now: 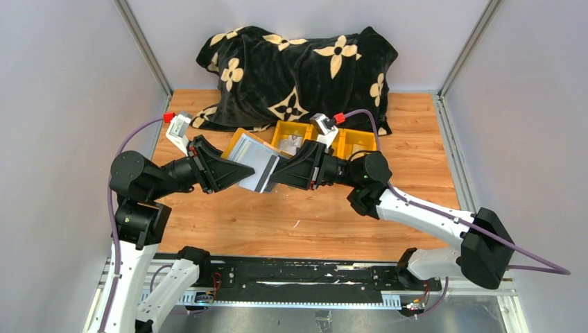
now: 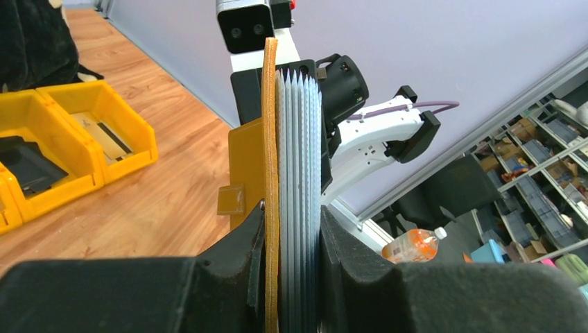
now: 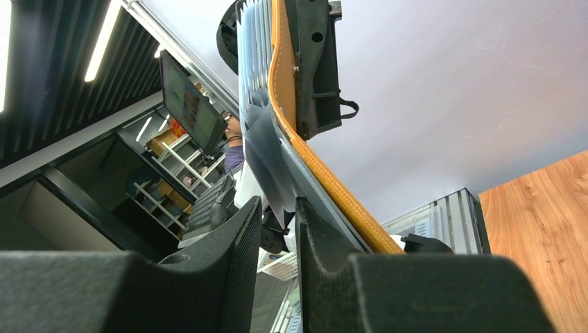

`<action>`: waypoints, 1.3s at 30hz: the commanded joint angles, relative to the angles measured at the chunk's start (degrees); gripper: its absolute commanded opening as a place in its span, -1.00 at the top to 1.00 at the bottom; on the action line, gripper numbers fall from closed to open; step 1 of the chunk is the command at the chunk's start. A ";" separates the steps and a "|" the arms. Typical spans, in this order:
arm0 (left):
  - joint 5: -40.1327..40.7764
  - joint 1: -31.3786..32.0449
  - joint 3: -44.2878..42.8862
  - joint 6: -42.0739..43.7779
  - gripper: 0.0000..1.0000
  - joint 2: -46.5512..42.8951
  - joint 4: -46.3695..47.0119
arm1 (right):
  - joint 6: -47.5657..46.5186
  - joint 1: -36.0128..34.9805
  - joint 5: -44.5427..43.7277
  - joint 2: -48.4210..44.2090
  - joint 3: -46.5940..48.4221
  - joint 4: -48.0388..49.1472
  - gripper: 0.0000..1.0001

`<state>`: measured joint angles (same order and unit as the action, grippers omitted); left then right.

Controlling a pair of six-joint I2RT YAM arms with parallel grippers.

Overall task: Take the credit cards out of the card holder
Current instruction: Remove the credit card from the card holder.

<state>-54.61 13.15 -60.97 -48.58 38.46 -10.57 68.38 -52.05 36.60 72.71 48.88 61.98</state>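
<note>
Left pincer [image 2: 291, 229] clamps the light card holder [image 2: 299, 139]; right pincer [image 3: 276, 215] has its jaws narrowly apart, grip unclear. Slick, stiff credit cards [image 1: 257, 171] likely need an edge pinch.

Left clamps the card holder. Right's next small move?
Probably close the right gripper on the thin pale sheet between its fingers. The left gripper clamps the card holder; right jaws stand apart. Blur hides whether it's a card.
</note>
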 commanded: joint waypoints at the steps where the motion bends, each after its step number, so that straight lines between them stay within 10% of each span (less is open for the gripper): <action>1: -0.82 0.12 -2.18 -0.16 0.76 -0.81 2.66 | 0.89 0.46 -0.23 1.19 1.12 2.57 0.42; 8: -0.08 0.12 -2.36 1.35 0.76 -0.85 1.45 | 1.61 0.37 0.30 2.16 2.83 3.12 0.48; 14: 1.38 0.12 -3.05 3.61 0.75 -1.13 -0.54 | 1.69 0.28 0.52 2.00 1.92 4.16 1.00; 34: 6.95 0.12 -5.42 6.04 0.73 -1.37 -2.99 | 3.04 0.28 -1.12 1.83 -2.34 7.37 1.00; 39: 7.20 0.13 -4.17 6.37 0.91 -1.71 -3.20 | 4.60 -0.06 -1.14 3.25 0.44 9.10 0.55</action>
<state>-48.14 13.17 -64.58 -42.00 37.74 -17.17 71.77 -52.05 35.48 74.76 46.63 67.85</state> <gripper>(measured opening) 0.265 0.156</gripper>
